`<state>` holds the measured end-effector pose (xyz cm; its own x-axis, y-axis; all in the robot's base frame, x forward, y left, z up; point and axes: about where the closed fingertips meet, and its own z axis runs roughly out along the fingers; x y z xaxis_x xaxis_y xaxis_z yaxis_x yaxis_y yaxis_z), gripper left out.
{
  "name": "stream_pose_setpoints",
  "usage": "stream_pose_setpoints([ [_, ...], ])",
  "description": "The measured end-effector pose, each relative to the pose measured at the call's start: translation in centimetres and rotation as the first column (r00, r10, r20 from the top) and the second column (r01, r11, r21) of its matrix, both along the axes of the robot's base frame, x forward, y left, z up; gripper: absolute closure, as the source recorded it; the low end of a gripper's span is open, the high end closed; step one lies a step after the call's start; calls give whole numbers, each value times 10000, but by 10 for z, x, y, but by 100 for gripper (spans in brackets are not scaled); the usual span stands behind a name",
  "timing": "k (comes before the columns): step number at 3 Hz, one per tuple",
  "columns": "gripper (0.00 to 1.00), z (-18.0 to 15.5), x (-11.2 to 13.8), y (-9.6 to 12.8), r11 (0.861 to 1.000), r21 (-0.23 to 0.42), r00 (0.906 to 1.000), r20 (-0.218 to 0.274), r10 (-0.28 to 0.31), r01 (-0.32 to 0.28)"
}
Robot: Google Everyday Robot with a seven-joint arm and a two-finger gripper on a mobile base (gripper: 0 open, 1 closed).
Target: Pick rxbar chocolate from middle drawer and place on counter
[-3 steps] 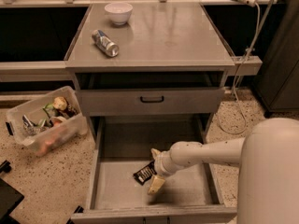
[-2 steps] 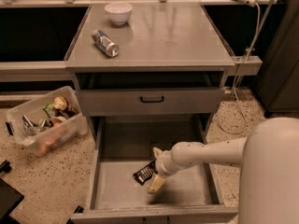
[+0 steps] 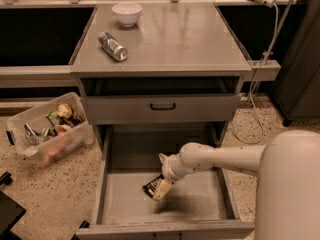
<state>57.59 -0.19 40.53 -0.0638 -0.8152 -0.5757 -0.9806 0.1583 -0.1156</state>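
The rxbar chocolate, a black wrapper with white lettering, sits tilted low in the open middle drawer, left of its centre. My gripper reaches into the drawer from the right on a white arm and is open at the bar's right end, just above the drawer floor. The bar's far end is partly hidden by one cream finger. The counter is the grey top of the cabinet, above and behind the drawer.
A silver can lies on the counter's left side and a white bowl stands at its back left. The shut drawer front with a black handle is above the open drawer. A plastic bin of items sits on the floor, left.
The gripper has drawn up and slightly left, so its finger now overlaps the bar instead of reaching past it. The bar has barely shifted.
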Motion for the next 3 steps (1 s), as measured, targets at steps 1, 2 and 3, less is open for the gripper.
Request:
stream_pose_setpoints([
  [1,0,-6,5,21,9969,265,9957,-530,756,-743],
  [2,0,-9,7,28,9927,428,9897,-842,1160,-1127],
  [3,0,-19,9,24,9891,928,9890,-837,1220,-1141],
])
